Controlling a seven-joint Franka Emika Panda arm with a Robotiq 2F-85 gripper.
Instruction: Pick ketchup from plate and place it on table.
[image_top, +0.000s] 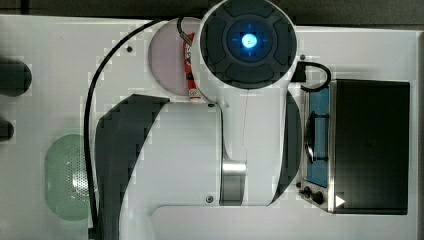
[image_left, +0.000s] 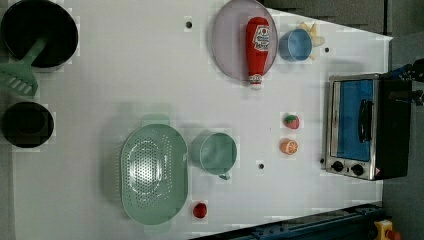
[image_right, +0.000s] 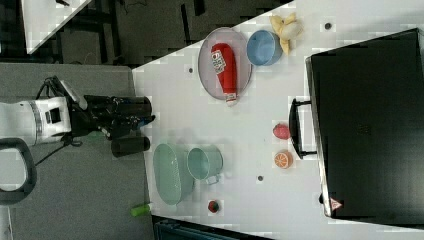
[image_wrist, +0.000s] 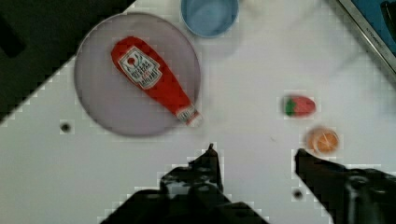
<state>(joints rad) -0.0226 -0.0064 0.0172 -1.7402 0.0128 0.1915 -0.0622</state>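
Robot gripper (image_wrist: 254, 156), jaws apart and empty, hangs above the white table (image_wrist: 140, 158); it should align across the ketchup bottle (image_wrist: 152, 79) lying on the lilac plate (image_wrist: 98, 98), then descend.

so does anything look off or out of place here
The slim red ketchup bottle lies flat on the pale lilac round plate instead of upright, its whitish cap poking past the rim over the white table. No spills show.
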